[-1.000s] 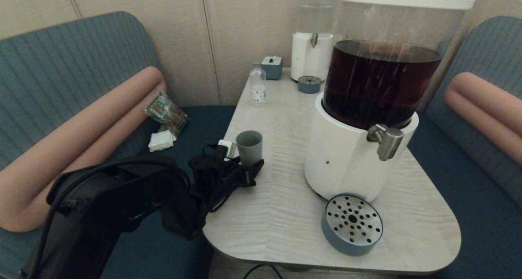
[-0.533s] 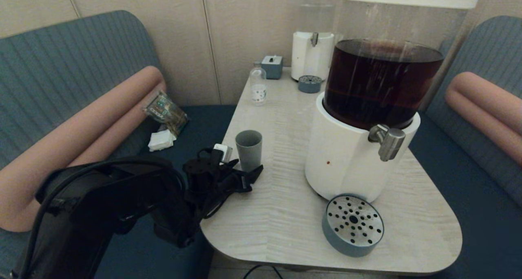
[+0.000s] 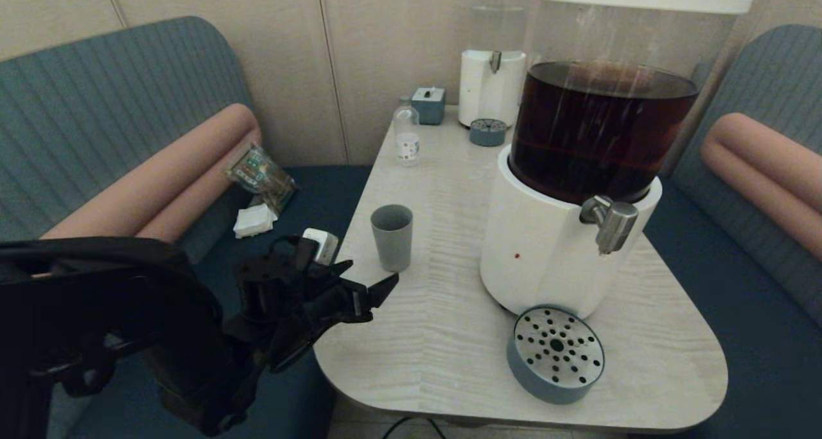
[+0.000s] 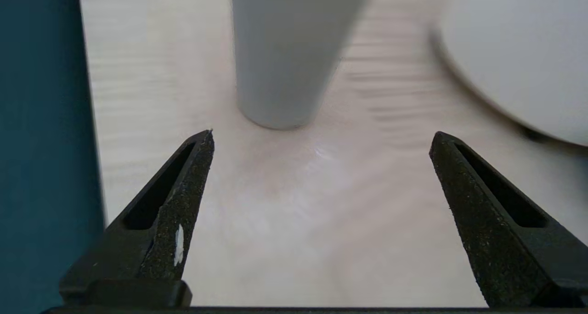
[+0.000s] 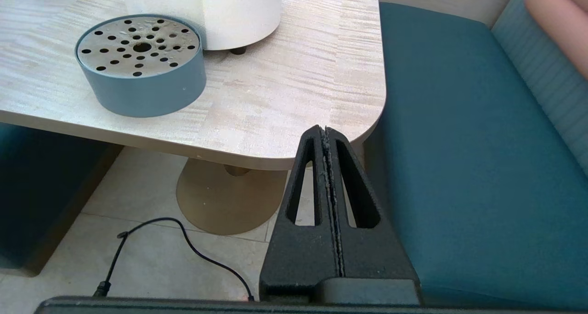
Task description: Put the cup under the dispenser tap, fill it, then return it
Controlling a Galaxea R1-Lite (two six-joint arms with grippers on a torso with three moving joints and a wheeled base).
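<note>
Left claw [image 4: 321,135]: spread wide, empty, just short of the cup.
Cup: small matte grey-blue tumbler [image 3: 392,237] upright on pale wood-grain bench [image 3: 443,336], beside the dispenser, well apart from brushed-metal tap [image 3: 610,223].
Right claw [image 5: 325,132]: clenched, parked off the bench corner.
Progress: whether it was filled, cannot tell.

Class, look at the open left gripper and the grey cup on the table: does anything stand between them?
Nothing visible does. The left gripper has its jaws wide apart, aimed at the cup, with only bare table between them. The cup stands upright, apart from the dispenser's white base.
</note>
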